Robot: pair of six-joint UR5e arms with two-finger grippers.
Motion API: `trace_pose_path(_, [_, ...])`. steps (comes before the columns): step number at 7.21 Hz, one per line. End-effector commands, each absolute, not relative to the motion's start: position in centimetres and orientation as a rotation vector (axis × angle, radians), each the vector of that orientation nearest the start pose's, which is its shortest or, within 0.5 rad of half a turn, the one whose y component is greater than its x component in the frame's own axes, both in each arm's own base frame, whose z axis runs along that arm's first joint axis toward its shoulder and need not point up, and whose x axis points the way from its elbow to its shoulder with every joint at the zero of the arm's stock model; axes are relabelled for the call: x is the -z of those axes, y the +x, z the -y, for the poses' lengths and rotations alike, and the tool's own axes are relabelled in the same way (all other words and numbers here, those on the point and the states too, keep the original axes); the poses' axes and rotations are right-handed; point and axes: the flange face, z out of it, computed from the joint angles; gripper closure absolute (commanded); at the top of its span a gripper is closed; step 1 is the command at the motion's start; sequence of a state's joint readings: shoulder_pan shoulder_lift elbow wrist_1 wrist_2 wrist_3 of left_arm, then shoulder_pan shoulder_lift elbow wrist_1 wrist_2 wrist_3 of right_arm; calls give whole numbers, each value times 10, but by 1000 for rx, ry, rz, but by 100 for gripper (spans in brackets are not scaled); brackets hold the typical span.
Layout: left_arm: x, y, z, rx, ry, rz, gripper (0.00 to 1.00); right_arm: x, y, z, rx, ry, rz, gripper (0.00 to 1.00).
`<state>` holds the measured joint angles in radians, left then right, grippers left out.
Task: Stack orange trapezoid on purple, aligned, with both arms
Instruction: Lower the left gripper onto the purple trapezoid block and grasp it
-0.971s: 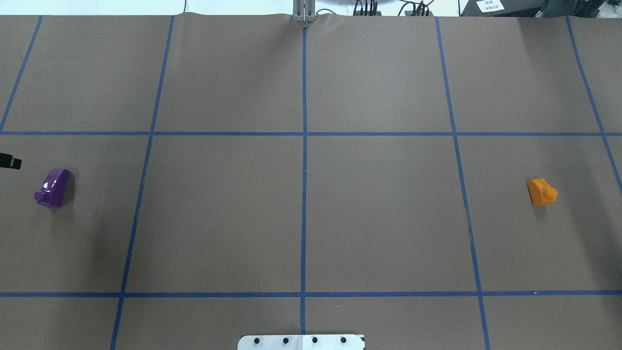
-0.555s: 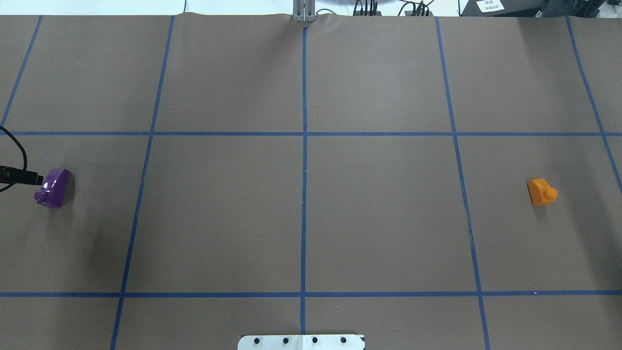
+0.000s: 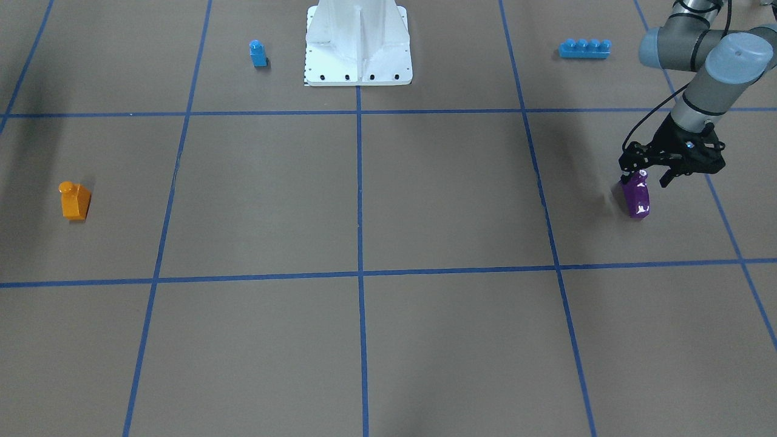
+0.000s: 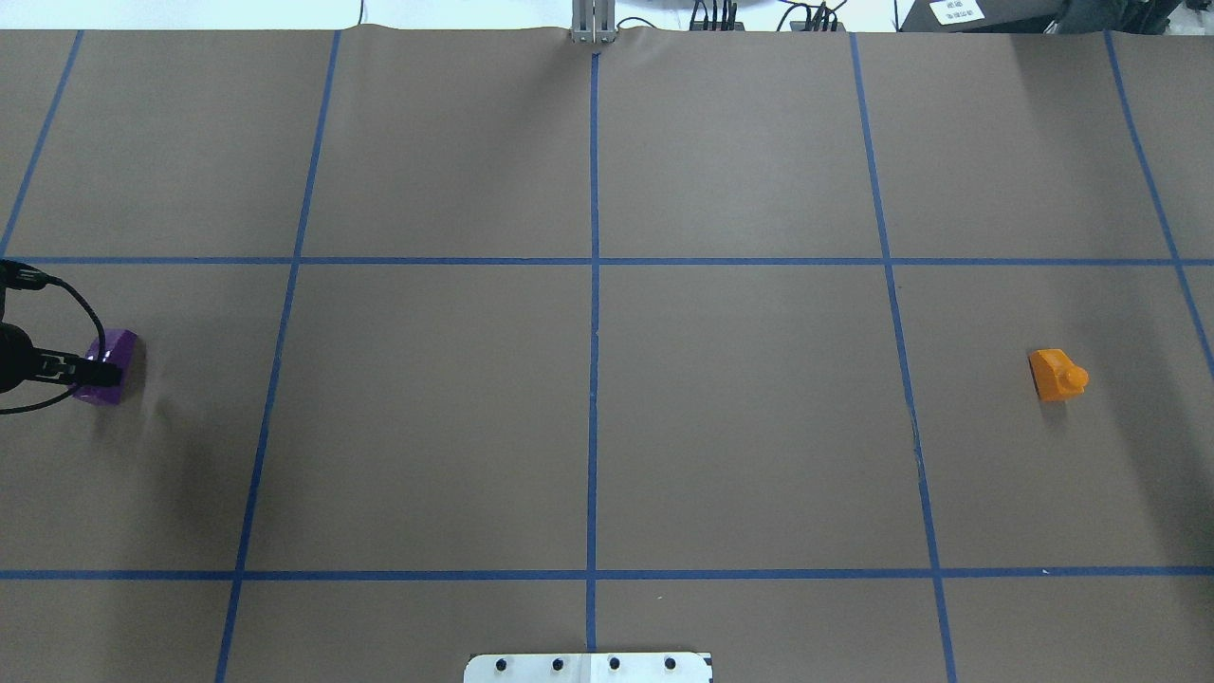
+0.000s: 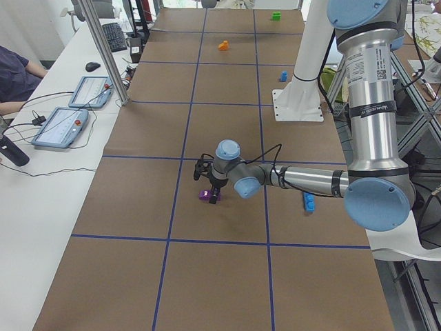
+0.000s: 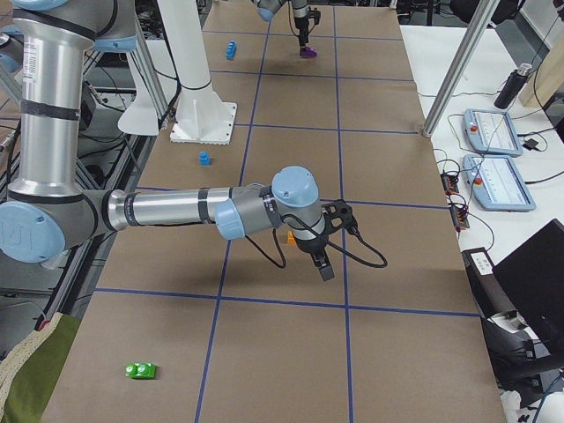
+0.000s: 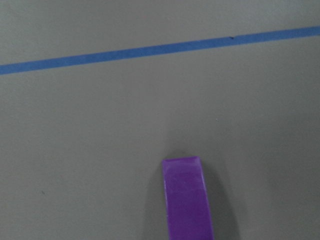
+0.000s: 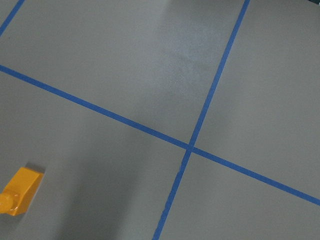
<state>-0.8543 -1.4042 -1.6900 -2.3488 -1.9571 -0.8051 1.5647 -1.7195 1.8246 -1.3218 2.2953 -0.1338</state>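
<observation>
Nothing is stacked yet: the spread left gripper (image 3: 644, 176) is held just over the purple (image 3: 636, 197), the orange (image 3: 75, 201) is untouched, and the right gripper (image 6: 322, 260) cannot be judged spread or pressed together.

- Overhead, the left pincer (image 4: 98, 372) is cut by the left edge and covers the stud of the purple brick (image 4: 119, 345).
- Left wrist view: that brick runs off the bottom edge.
- Right wrist view: the orange trapezoid (image 8: 20, 191) is clipped at the left edge.
- The right pincer (image 6: 322, 264) shows only from the side, its jaw gap unreadable.
</observation>
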Motion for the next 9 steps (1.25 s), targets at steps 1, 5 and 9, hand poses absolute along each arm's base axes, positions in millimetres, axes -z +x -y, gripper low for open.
trace_pose_path(1, [-608, 234, 406, -66, 276, -755, 44, -577, 65, 447, 261, 386, 695, 0])
trace_pose_path(5, [-607, 234, 406, -72, 278, -756, 58, -576, 64, 447, 261, 386, 696, 0])
trace_pose_path(9, [-549, 234, 407, -86, 348, -818, 100, -573, 60, 445, 270, 386, 754, 0])
